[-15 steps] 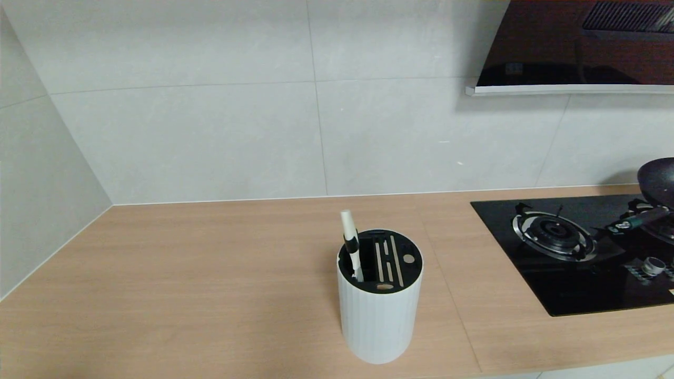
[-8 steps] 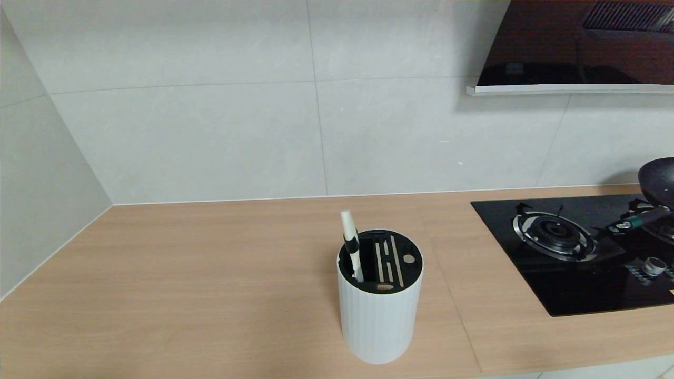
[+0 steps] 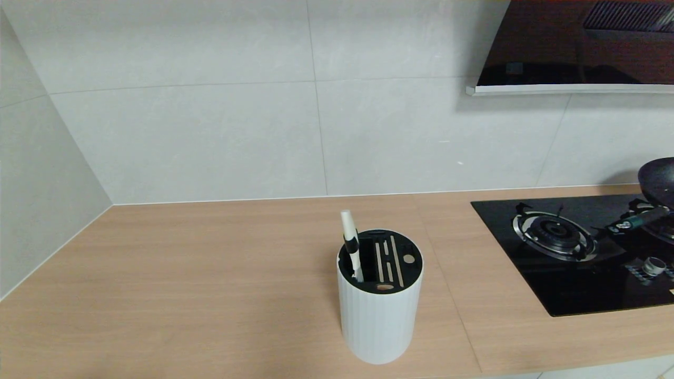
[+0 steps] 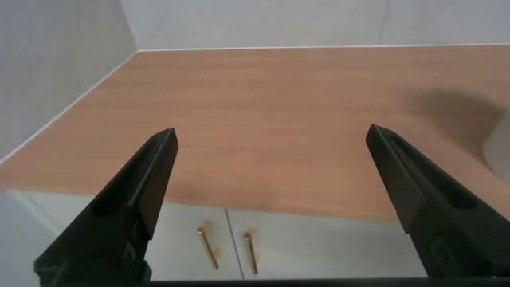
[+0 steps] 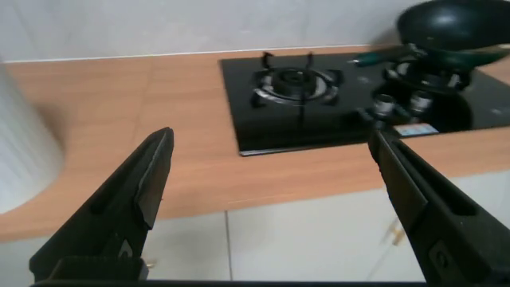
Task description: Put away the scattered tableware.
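1. Head view: the holder (image 3: 380, 310) stands at 6 o'clock on the tabletop (image 3: 210, 273), close to the front edge. One white-handled utensil (image 3: 350, 242) is already in it, in the open compartment on the 9 o'clock side, leaning toward 11. I judge the holder top-heavy for its footprint. An arm rising from the front could clip it and tip it, or shove it across the tabletop. The hob (image 3: 574, 252) lies at 3 o'clock with a pan (image 3: 658, 181) at its far side, and a wide right-arm swing could catch the pan's handle.

2. Left wrist view: my left gripper (image 4: 271, 137) is released, jaws spread wide and holding nothing. It sits low, in front of the cabinet doors (image 4: 231, 247) and facing the tabletop's front edge. If I lift straight up and forward from here, the open jaws could strike that edge, so I would clear the height first.

3. Right wrist view: my right gripper (image 5: 271, 139) is also released and empty, at the same low level, with the holder's wall just off toward 9 o'clock. Spread this wide, its near jaw could graze the holder on any inward move, and the utensil's tilted handle is an easy thing to snag.
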Controlling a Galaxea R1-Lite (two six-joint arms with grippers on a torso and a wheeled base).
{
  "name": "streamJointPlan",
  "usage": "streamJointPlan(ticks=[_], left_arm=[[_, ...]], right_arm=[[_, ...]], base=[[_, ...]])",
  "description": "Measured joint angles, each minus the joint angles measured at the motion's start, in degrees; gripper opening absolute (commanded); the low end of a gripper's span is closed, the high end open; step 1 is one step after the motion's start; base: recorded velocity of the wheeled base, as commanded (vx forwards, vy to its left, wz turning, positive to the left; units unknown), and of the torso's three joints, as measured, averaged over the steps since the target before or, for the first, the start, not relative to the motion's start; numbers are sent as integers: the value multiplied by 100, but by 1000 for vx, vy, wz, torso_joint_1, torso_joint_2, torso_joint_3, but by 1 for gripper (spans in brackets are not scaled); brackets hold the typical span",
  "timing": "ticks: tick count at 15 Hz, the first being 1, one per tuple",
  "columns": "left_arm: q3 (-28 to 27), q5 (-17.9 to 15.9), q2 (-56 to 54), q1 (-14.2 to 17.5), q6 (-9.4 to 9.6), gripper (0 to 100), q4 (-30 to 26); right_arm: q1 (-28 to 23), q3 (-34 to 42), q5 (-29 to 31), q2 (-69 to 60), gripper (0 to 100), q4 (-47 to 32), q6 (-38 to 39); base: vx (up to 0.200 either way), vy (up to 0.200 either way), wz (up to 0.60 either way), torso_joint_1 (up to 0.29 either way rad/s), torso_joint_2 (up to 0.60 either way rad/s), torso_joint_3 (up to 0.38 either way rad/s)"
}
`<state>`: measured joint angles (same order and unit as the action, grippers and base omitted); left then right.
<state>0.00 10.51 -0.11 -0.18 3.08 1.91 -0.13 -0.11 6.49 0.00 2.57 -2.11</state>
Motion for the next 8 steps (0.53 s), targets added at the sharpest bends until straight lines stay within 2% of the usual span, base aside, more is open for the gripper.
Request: streamJointPlan(ticks=[2,7,8], left_arm=[[0,-112,0,-2,-18,100,2],[0,-236,0,0,-110,100,-2],[0,-343,0,0,-112,100,-2]], right_arm=[[2,0,-466,0,100,-267,-5],[-2,1,-527,0,100,-239,11],[-2,1,-527,0,100,-239,11]], base=[[0,0,0,0,0,0],[0,0,0,0,0,0],[0,0,0,0,0,0]])
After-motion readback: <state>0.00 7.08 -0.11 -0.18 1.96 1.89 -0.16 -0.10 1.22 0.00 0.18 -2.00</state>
